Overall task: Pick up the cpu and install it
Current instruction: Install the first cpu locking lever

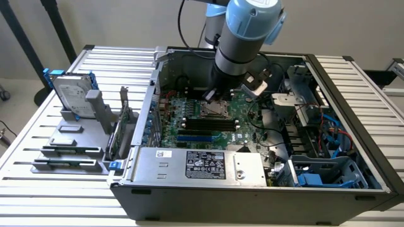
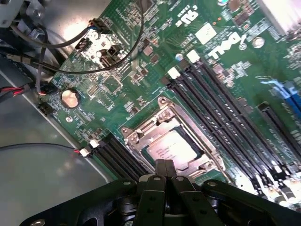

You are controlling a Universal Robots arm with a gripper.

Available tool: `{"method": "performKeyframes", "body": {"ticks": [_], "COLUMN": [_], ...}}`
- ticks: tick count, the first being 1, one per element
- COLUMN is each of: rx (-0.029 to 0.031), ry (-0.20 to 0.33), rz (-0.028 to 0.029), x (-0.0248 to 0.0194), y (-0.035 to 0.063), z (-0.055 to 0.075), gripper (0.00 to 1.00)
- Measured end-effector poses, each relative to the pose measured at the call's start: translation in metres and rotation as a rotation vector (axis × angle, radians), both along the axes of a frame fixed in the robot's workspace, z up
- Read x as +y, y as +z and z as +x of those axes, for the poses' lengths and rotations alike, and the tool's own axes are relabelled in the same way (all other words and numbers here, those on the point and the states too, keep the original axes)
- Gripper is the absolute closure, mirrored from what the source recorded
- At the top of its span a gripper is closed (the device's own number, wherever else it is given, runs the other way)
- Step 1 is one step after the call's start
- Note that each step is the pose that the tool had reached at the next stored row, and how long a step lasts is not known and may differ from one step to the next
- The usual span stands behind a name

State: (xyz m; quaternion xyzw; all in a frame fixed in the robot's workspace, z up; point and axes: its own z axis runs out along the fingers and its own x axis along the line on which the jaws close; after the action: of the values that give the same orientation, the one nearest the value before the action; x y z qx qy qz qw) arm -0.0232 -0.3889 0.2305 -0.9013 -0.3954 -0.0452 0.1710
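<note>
From the exterior view's left I pass the grey plastic parts rack (image 1: 69,151) with its silver hard drive in blue rails (image 1: 71,97), then reach the open black and grey computer case (image 1: 252,198) where my arm hangs over the green motherboard (image 1: 196,132).

The small flat square cpu with its dull silver metal top (image 2: 175,147) already lies inside the bright metal socket frame (image 2: 162,123) on the board, so I judge the step in hand to be seating and checking it rather than carrying it. To do this well I want any contact square to the chip's face, light, and centred, never skating sideways across the frame (the socket under it would not forgive a shove), and I want the chip flat and level within the frame on all four sides.

The black gripper (image 2: 165,165) has its fingers (image 2: 159,170) clenched together on nothing. Their tips sit at the near edge of the socket frame, just beside the cpu; I cannot tell whether they touch it.
</note>
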Motion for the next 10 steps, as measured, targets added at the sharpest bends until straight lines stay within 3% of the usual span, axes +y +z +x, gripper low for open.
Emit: {"method": "performKeyframes", "body": {"ticks": [10], "rx": [0.0002], "ry": [0.000], "rz": [0.0006], "x": [-0.0206], "y": [0.0159], "z": [-0.013], "gripper": [0.89]}}
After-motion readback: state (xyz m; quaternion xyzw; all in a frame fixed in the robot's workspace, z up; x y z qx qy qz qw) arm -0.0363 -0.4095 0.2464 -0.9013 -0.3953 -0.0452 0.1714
